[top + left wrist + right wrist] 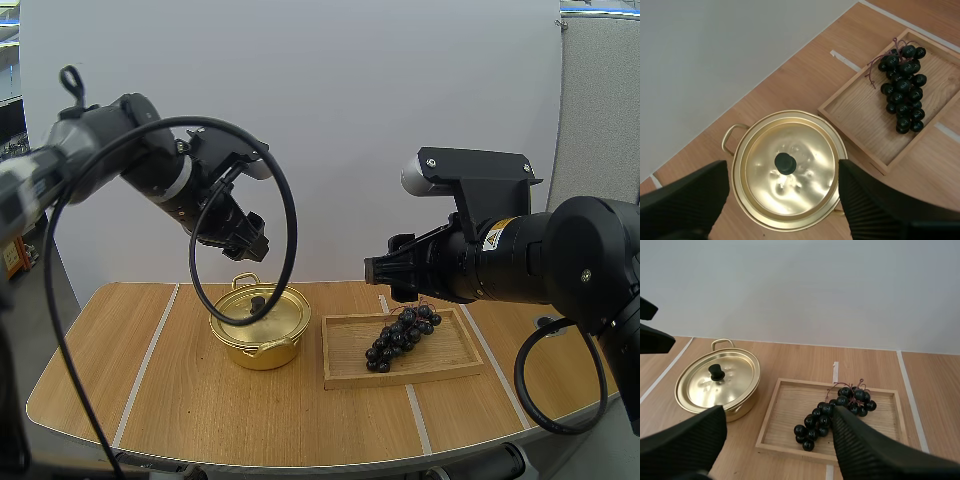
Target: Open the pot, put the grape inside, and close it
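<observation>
A gold pot (259, 328) stands on the table with its lid (787, 174) on, black knob (785, 162) in the middle. A bunch of dark grapes (402, 336) lies in a wooden tray (344, 364) to the pot's right. My left gripper (243, 238) hangs open above the pot, its fingers (687, 195) spread wide on either side of the lid, well clear of the knob. My right gripper (385, 270) is open in the air above the tray's left part, with the grapes (832, 412) below and ahead of it. Both grippers are empty.
The wooden table (130, 370) has white tape lines (150, 362) running front to back. A white wall stands behind it. Bare tabletop lies left of the pot and in front of the pot and tray.
</observation>
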You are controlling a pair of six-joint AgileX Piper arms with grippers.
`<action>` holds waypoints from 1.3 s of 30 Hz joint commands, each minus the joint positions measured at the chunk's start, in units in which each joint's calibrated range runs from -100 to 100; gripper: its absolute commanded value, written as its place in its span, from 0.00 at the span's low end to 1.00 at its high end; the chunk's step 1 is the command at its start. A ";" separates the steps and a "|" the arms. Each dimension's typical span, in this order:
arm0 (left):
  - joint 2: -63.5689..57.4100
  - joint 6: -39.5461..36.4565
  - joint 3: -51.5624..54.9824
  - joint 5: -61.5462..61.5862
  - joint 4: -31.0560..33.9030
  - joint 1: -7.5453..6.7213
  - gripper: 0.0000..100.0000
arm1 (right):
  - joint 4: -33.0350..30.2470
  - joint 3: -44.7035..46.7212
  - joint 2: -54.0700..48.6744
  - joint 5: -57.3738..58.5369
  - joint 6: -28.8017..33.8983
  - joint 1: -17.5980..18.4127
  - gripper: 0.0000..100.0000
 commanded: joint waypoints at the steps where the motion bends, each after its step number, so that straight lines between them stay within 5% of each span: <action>1: 3.85 0.33 -2.41 1.68 2.52 -1.49 1.00 | -0.26 -0.35 0.07 -1.25 0.32 -0.19 1.00; 6: 9.21 -0.44 -2.92 2.08 6.70 -3.38 1.00 | -0.15 -0.35 0.07 -1.25 0.33 -0.19 1.00; 39: 30.56 -0.96 -6.90 -7.68 9.31 -3.39 1.00 | 0.09 -0.35 0.07 -1.25 0.33 -0.19 1.00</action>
